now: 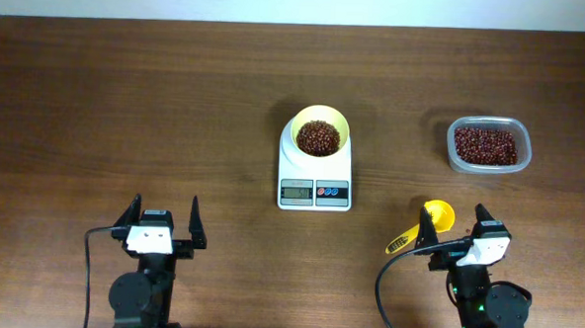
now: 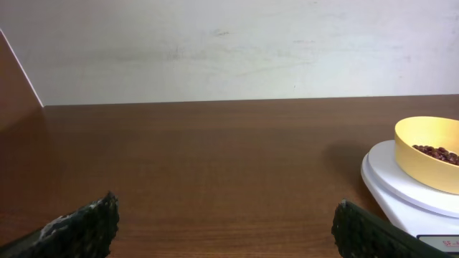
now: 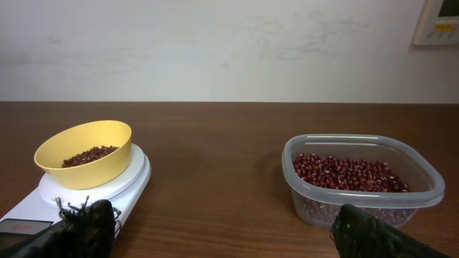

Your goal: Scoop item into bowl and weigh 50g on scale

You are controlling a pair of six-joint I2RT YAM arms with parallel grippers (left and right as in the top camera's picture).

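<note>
The yellow bowl (image 1: pixel 298 126) stands on the white scale (image 1: pixel 298 171) at the table's middle and holds a layer of red-brown beans (image 1: pixel 318 137). It also shows in the left wrist view (image 2: pixel 423 163) and the right wrist view (image 3: pixel 90 168). More beans (image 1: pixel 486 146) fill the clear tub (image 1: pixel 451 156) at the right, also in the right wrist view (image 3: pixel 373 204). My left gripper (image 1: pixel 161 220) is open and empty near the front left. My right gripper (image 1: pixel 455 224) is open and empty at the front right, between scale and tub.
A small yellow scoop (image 1: pixel 435 214) lies on the table well below the right gripper's left finger, its handle pointing to the front left. It is out of the right wrist view. Bare wooden table lies left of the scale. A pale wall stands behind the table.
</note>
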